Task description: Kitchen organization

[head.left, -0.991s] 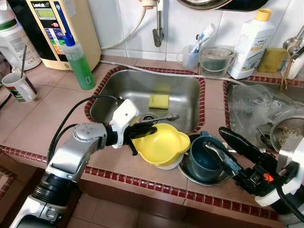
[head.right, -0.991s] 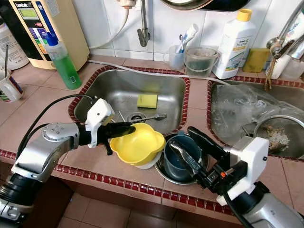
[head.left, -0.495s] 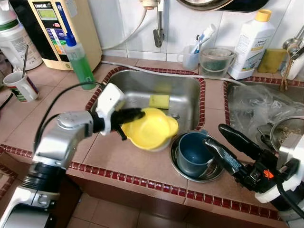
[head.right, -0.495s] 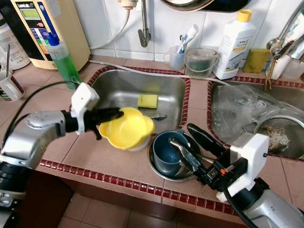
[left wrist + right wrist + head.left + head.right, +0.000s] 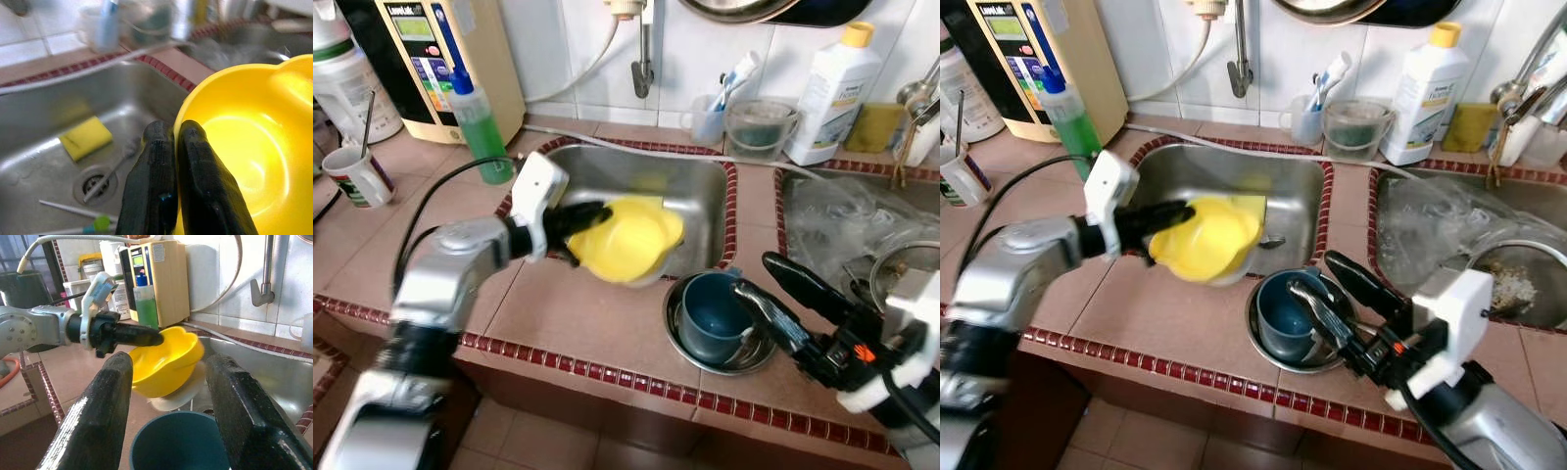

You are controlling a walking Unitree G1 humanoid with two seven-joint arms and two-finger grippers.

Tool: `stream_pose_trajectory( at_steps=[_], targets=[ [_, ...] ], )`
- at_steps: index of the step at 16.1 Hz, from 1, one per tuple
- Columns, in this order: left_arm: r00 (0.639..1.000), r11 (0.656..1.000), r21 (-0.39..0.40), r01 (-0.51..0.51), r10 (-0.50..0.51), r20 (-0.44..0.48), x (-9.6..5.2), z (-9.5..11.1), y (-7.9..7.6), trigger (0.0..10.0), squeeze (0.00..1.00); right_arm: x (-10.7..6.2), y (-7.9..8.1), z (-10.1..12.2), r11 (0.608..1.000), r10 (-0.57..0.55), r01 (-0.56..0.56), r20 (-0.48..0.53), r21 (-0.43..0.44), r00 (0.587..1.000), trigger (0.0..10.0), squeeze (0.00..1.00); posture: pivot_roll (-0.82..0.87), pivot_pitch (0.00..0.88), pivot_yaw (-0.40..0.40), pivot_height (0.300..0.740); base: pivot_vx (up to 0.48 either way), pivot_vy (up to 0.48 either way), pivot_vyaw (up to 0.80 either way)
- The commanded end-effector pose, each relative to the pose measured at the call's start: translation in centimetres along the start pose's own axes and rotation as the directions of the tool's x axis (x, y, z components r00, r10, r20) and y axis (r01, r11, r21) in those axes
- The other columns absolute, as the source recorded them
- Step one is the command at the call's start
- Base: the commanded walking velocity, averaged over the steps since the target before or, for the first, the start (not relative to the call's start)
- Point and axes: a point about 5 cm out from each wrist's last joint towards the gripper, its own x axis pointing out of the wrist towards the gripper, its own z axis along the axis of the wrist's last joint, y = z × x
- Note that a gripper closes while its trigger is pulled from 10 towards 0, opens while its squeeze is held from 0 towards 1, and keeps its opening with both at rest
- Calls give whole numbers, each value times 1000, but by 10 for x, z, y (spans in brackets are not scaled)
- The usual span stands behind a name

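Over front edge of sink (image 5: 705, 211): left claw (image 5: 576, 221) clamped on rim of yellow bowl (image 5: 625, 239), bowl tilted, held off bench (image 5: 587, 323) (white dish seems stuck under it, blurred). Yellow sponge (image 5: 85, 138) and fork (image 5: 110, 169) down in basin near drain. Right of bowl, on bench: blue cup (image 5: 710, 315) in steel bowl (image 5: 744, 360). Just beside cup: right claw (image 5: 773, 299), fingers spread wide, gripping nothing. Green soap bottle (image 5: 475, 122) near sink's back left corner.
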Motion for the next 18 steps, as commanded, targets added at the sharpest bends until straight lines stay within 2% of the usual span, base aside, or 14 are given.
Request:
stream_pose_trajectory(
  at_steps=[1, 2, 5, 8, 11, 18],
  targets=[
    [997, 998, 26, -65, 64, 38, -1, 9, 7, 10000, 0, 2, 0, -3, 1000, -6, 6, -13, 6, 1000, 10000, 0, -202, 80, 54, 740, 0, 0, 0],
    [988, 991, -2, -136, 136, 69, 4, 11, 13, 10000, 0, 6, -2, -2, 1000, -22, 22, 11, 11, 1000, 10000, 0, -200, 81, 51, 740, 0, 0, 0],
    [974, 979, -14, -201, 201, 104, 16, 10, 15, 10000, 0, 8, -3, 0, 1000, -23, 23, 20, 12, 1000, 10000, 0, -201, 84, 47, 740, 0, 0, 0],
    [967, 974, -47, -223, 227, 114, 31, 7, 14, 10000, 0, 9, -7, 2, 998, -65, 65, 22, -3, 998, 10000, 0, -217, 90, 50, 740, 0, 0, 0],
    [961, 970, -27, -240, 241, 133, 44, 7, 12, 10000, 0, 2, -11, 4, 988, -157, 157, 29, -8, 987, 10000, 0, -245, 103, 63, 740, 0, 0, 0],
    [952, 959, 31, -283, 277, 131, 49, 6, 21, 10000, 0, -10, -5, 10, 960, -278, 277, 61, 29, 959, 10000, 0, -279, 166, 89, 740, 0, 0, 0]
  ],
)
